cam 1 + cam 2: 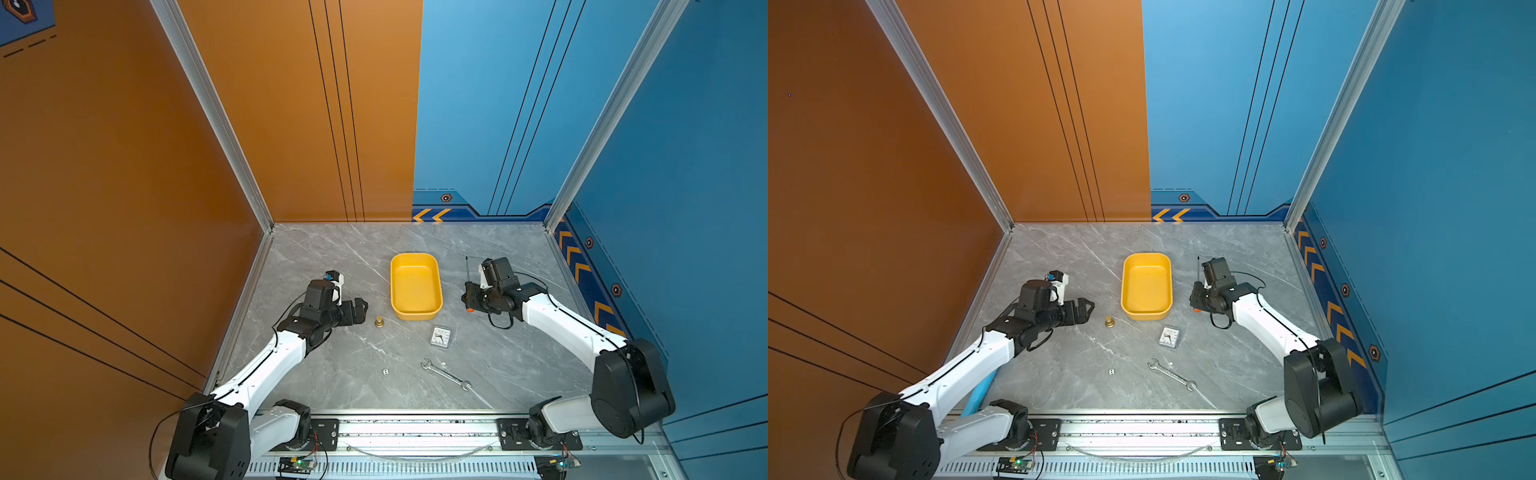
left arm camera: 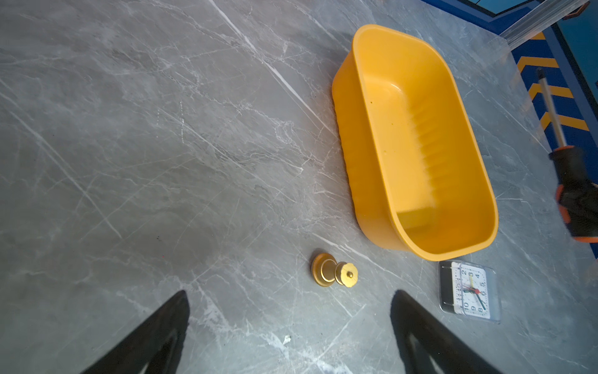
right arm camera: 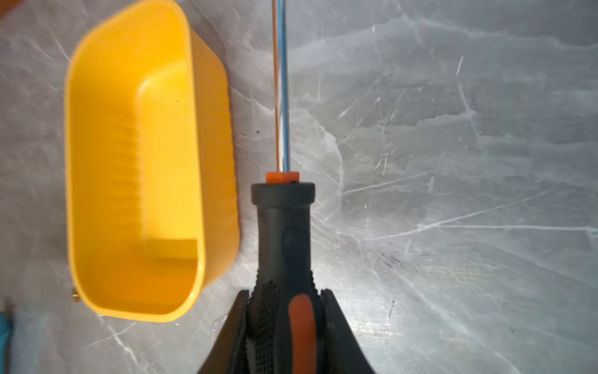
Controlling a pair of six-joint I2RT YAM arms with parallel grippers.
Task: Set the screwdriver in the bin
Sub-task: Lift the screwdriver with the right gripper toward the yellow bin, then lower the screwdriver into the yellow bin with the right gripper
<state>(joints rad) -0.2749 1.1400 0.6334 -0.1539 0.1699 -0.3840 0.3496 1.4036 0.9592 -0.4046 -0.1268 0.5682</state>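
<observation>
The screwdriver [image 1: 467,274] lies to the right of the bin in both top views, its thin shaft pointing to the back wall and its orange butt toward the front. My right gripper [image 1: 468,297] is shut on its black, orange-accented handle [image 3: 281,226], the fingers pressed to both sides. I cannot tell whether it is lifted off the table. The bin [image 1: 415,286], a shallow yellow tray, stands empty at mid-table, close beside the shaft [image 3: 284,97]. My left gripper [image 1: 362,309] hovers open left of the bin with nothing between its fingers [image 2: 181,311].
A small brass knob [image 1: 379,322] stands between the left gripper and the bin. A small square clock [image 1: 440,336] lies just in front of the bin. Nearer the front edge lie a silver wrench [image 1: 446,375] and a tiny white cube [image 1: 385,372].
</observation>
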